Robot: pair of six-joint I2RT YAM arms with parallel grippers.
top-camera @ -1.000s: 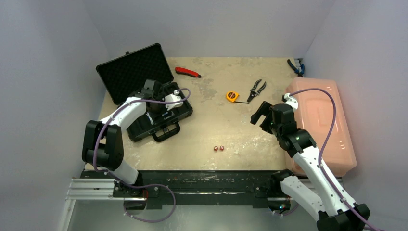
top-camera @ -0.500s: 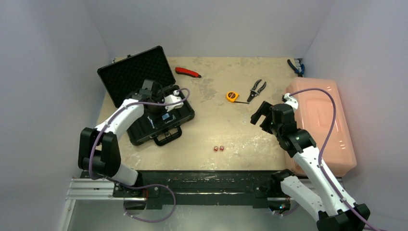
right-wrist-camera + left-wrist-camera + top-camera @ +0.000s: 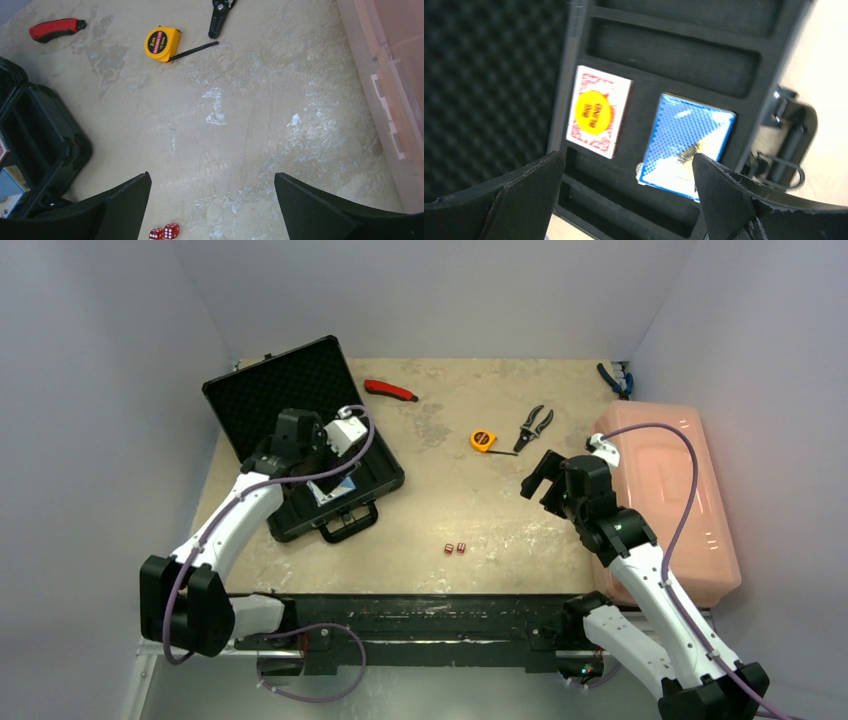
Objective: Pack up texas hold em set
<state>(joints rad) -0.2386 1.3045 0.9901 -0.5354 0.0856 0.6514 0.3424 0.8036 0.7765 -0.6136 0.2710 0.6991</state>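
Both claws gape empty, my left gripper point(image 3: 629, 162) over the open briefcase point(image 3: 280, 390) at far left, with the red deck point(image 3: 599, 111) and blue deck point(image 3: 686, 140) in its foam slots. The dice point(image 3: 166, 232) lie loose on the table point(image 3: 480, 500) near its front edge. I judge them tiny, hard and probably skittish, so my right gripper point(image 3: 212, 177) should pinch one across flat faces.

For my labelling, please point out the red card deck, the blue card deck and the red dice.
red card deck point(image 3: 592, 110), left wrist view, yellow sticker
blue card deck point(image 3: 689, 135), left wrist view, top face
red dice point(image 3: 171, 231), right wrist view, right die
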